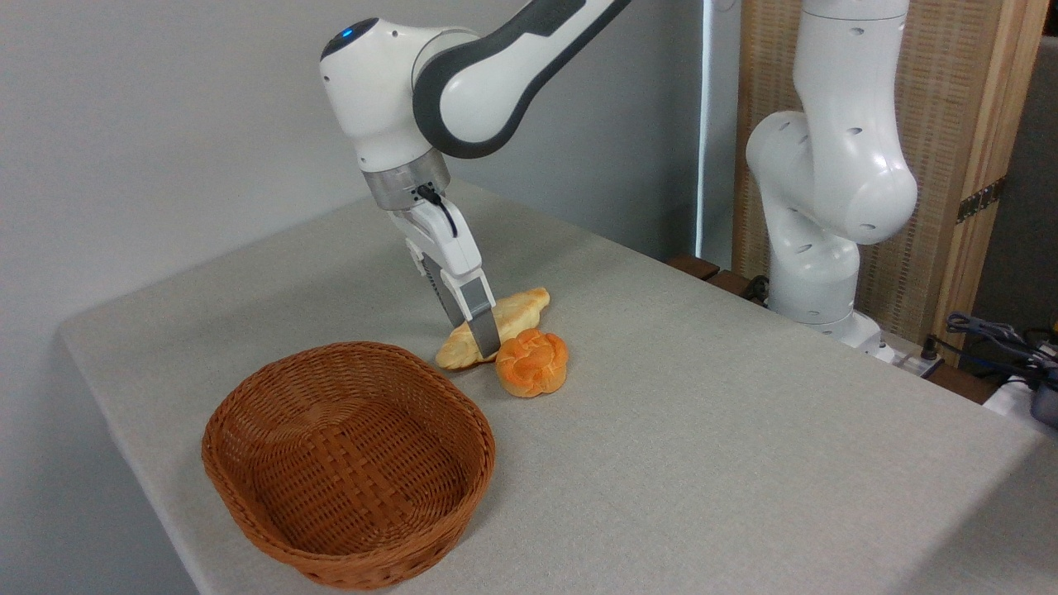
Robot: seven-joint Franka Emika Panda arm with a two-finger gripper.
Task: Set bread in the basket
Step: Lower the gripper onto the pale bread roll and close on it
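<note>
A grey cloth-covered table (744,430) carries three things. The wicker basket (347,463) sits near its front edge. Behind the basket to the right lie the pale bread (517,318) and, touching it, an orange bun (531,362).

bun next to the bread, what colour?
Orange bun, knotted top; fixed camera view.

The arm (463,83) consists of glossy white rounded housings joined by dark grey segments. A blue indicator light (345,34) sits above the silver wrist flange (405,186). Below the flange, a black cable (438,207) runs along the white gripper (483,343) body, which ends in grey fingers (482,318).
</note>
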